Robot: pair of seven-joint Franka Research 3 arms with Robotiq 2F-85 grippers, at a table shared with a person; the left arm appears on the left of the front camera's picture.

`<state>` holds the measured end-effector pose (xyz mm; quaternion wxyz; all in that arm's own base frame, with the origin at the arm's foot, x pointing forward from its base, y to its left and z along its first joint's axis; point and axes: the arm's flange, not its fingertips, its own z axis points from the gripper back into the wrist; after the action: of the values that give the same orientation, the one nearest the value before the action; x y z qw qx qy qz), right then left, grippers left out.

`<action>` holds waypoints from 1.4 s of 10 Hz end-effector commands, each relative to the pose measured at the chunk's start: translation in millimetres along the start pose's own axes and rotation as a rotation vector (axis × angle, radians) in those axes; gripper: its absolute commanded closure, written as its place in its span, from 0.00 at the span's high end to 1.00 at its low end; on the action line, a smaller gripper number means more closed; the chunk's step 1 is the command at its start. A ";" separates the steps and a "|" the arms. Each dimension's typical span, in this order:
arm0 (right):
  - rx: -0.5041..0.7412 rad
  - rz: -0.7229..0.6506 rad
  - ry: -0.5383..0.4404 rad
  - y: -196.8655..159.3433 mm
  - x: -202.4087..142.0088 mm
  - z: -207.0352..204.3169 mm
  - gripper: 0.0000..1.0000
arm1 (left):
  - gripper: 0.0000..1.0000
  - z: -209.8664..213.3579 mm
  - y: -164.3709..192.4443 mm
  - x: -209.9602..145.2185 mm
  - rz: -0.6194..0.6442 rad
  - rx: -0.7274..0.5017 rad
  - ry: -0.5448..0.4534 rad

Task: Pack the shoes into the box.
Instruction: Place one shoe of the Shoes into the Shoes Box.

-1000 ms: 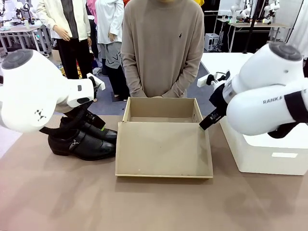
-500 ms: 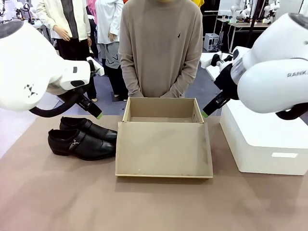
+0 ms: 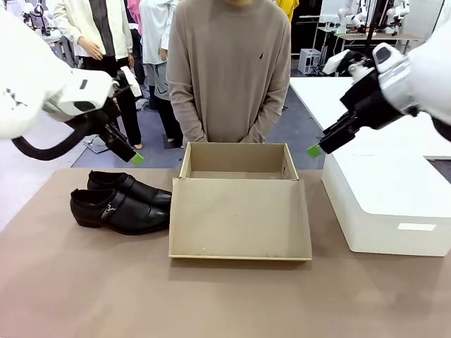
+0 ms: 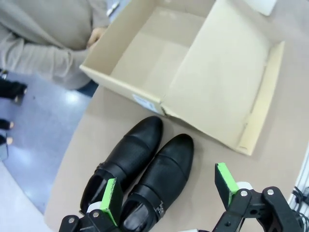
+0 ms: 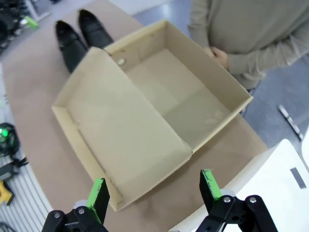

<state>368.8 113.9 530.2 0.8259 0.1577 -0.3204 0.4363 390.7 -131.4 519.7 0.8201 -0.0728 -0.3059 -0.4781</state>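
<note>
Table (image 3: 84, 296): a brown top that carries both boxes and the footwear
Person (image 3: 229, 70): stands at the far edge in a beige sweater, directly behind the cardboard carton, hands clasped low in front and close to its far wall
White box (image 3: 387, 211): smooth and closed, on the robot's right side of the table, just beside the cardboard one with a narrow strip of tabletop between them
Tan box (image 3: 239, 218): in the middle of the table, its hinged lid folded open toward the robot and lying flat; the inside shows bare cardboard
Shoes (image 3: 120, 204): glossy black pair, side by side on the tabletop at the robot's left of the carton and outside it, toes pointing toward it; the nearer toe lies just beside the lid's left edge, and a small metal buckle shows on the nearer one
Left gripper (image 4: 169, 188): raised in the air above the pair, green pads (image 4: 112, 198) spread wide, gripping nothing
Right gripper (image 5: 153, 189): raised above the carton's right side, near the white one, fingers spread wide with nothing between them
</note>
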 end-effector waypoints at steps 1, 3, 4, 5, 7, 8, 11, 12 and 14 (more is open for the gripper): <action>0.110 0.069 -0.051 -13.2 -16.7 7.6 1.00 | 1.00 16.5 7.9 -11.0 -0.045 -0.111 -0.069; 0.179 0.093 -0.092 -18.9 -23.3 17.8 1.00 | 1.00 30.6 5.5 -18.9 -0.073 -0.188 -0.115; 0.211 0.104 -0.116 -20.9 -27.0 23.1 1.00 | 1.00 35.8 3.4 -23.9 -0.079 -0.212 -0.142; 0.237 0.106 -0.145 -22.9 -29.6 27.7 1.00 | 1.00 38.8 2.4 -28.6 -0.075 -0.220 -0.157; 0.250 0.104 -0.174 -24.0 -33.6 36.0 1.00 | 1.00 38.4 2.2 -36.2 -0.064 -0.213 -0.155; 0.267 0.109 -0.184 -23.5 -34.1 38.6 1.00 | 1.00 38.0 4.3 -37.8 -0.043 -0.215 -0.168; 0.256 0.076 -0.158 -21.0 -35.4 40.6 1.00 | 1.00 41.6 4.9 -34.3 -0.043 -0.209 -0.148; 0.256 0.076 -0.158 -21.0 -35.4 40.6 1.00 | 1.00 41.6 4.9 -34.3 -0.043 -0.209 -0.148; 0.256 0.076 -0.158 -21.0 -35.4 40.6 1.00 | 1.00 41.6 4.9 -34.3 -0.043 -0.209 -0.148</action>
<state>351.3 58.8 536.5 0.7668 0.2767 -0.3203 0.4826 362.4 -89.0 534.5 0.7795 -0.1781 -0.3109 -0.5139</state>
